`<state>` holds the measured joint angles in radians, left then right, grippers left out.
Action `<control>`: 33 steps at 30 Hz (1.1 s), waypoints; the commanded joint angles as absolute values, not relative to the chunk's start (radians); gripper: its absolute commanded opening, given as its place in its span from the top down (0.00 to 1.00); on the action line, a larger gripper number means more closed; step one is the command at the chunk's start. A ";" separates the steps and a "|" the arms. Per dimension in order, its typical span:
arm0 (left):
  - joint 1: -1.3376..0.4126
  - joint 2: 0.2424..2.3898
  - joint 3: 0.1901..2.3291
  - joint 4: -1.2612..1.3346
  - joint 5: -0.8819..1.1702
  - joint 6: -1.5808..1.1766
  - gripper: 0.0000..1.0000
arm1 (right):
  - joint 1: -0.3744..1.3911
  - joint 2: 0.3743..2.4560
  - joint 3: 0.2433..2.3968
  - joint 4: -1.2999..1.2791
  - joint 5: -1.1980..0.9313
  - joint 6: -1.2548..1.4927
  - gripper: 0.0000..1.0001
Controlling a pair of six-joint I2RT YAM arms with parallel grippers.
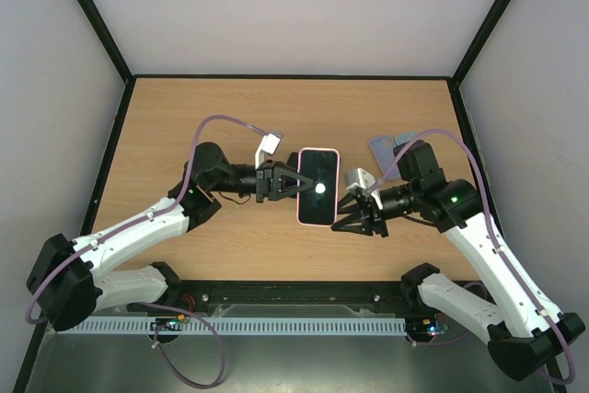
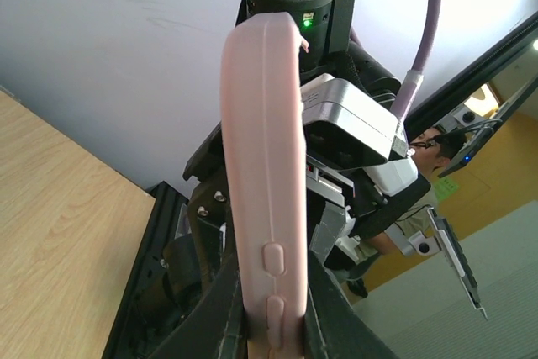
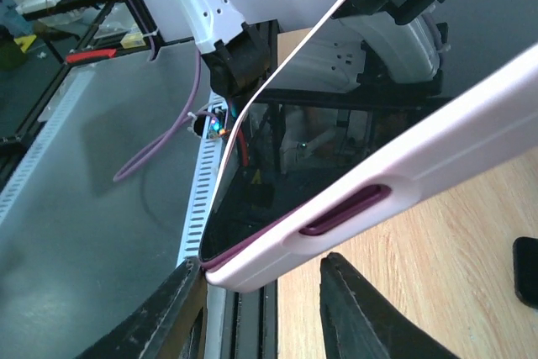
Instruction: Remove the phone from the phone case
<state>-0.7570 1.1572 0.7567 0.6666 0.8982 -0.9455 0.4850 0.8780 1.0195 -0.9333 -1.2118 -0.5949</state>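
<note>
1. The pink phone case point(image 1: 317, 220) hangs in the air over the middle of the wooden table point(image 1: 184, 126), between the two arms.
2. The phone point(image 1: 318, 172) sits inside it, its dark screen facing up with a bright spot of glare.
3. The left gripper point(image 1: 293, 183) is pressed together on the case's left edge. Its wrist view shows the fingers point(image 2: 324, 325) pinching the pink edge right by the side buttons point(image 2: 273, 258).
4. The right gripper point(image 1: 348, 212) is at the case's right edge near the lower corner. Its fingers point(image 3: 181, 313) are spread apart, and the case's edge crosses just past their tips.
5. A flat grey item point(image 1: 391, 146) lies on the table beyond the right wrist.
</note>
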 commanded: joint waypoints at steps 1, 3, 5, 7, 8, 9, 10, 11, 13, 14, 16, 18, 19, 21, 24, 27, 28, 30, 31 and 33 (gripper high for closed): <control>-0.755 1.129 0.786 0.713 0.903 -0.933 0.97 | 0.486 0.876 1.038 -0.880 -1.223 -0.541 0.66; -0.754 1.129 0.786 0.712 0.903 -0.931 0.98 | 0.485 0.875 1.032 -0.865 -1.213 -0.527 0.69; -0.753 1.129 0.785 0.715 0.905 -0.935 0.98 | 0.485 0.873 1.026 -0.855 -1.197 -0.526 0.71; -0.755 1.131 0.787 0.723 0.911 -0.943 0.98 | 0.485 0.871 1.021 -0.840 -1.173 -0.514 0.73; -0.754 1.132 0.788 0.726 0.916 -0.946 0.98 | 0.485 0.870 1.018 -0.823 -1.160 -0.496 0.75; -0.755 1.135 0.789 0.731 0.920 -0.951 0.97 | 0.486 0.870 1.015 -0.804 -1.146 -0.481 0.76; -0.755 1.136 0.788 0.738 0.925 -0.959 0.98 | 0.485 0.871 1.012 -0.788 -1.134 -0.473 0.77; -0.755 1.138 0.787 0.751 0.930 -0.967 0.97 | 0.485 0.870 1.009 -0.776 -1.123 -0.465 0.78; -0.754 1.144 0.782 0.793 0.948 -0.997 0.98 | 0.485 0.871 1.004 -0.761 -1.105 -0.463 0.78; -0.755 1.146 0.780 0.815 0.955 -1.015 0.98 | 0.485 0.871 1.003 -0.762 -1.098 -0.473 0.78; -0.754 1.154 0.779 0.834 0.969 -1.040 0.98 | 0.485 0.871 1.003 -0.776 -1.098 -0.506 0.78; -0.755 1.159 0.780 0.839 0.977 -1.049 0.97 | 0.485 0.873 1.008 -0.804 -1.102 -0.556 0.77; -0.754 1.161 0.780 0.839 0.979 -1.051 0.97 | 0.485 0.873 1.009 -0.814 -1.100 -0.578 0.76; -0.755 1.166 0.779 0.839 0.983 -1.053 0.97 | 0.485 0.874 1.014 -0.819 -1.088 -0.590 0.76; -0.754 1.170 0.779 0.849 0.991 -1.061 0.98 | 0.486 0.876 1.018 -0.826 -1.075 -0.606 0.76; -0.756 1.176 0.779 0.857 1.000 -1.067 0.97 | 0.485 0.880 1.033 -0.884 -1.096 -0.676 0.75; -0.756 1.178 0.776 0.864 1.001 -1.071 0.98 | 0.486 0.882 1.036 -0.893 -1.099 -0.687 0.75; -0.756 1.182 0.772 0.882 1.006 -1.084 0.98 | 0.485 0.883 1.038 -0.902 -1.096 -0.707 0.75; -0.756 1.185 0.772 0.890 1.008 -1.091 0.97 | 0.484 0.880 1.038 -0.911 -1.095 -0.725 0.75; -0.757 1.192 0.770 0.908 1.013 -1.103 0.98 | 0.485 0.876 1.037 -0.926 -1.092 -0.760 0.75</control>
<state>-0.7383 1.2003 0.7559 0.7486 0.9302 -1.0355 0.4870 0.8715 1.0203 -0.8921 -1.1645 -0.6678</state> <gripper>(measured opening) 0.095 0.246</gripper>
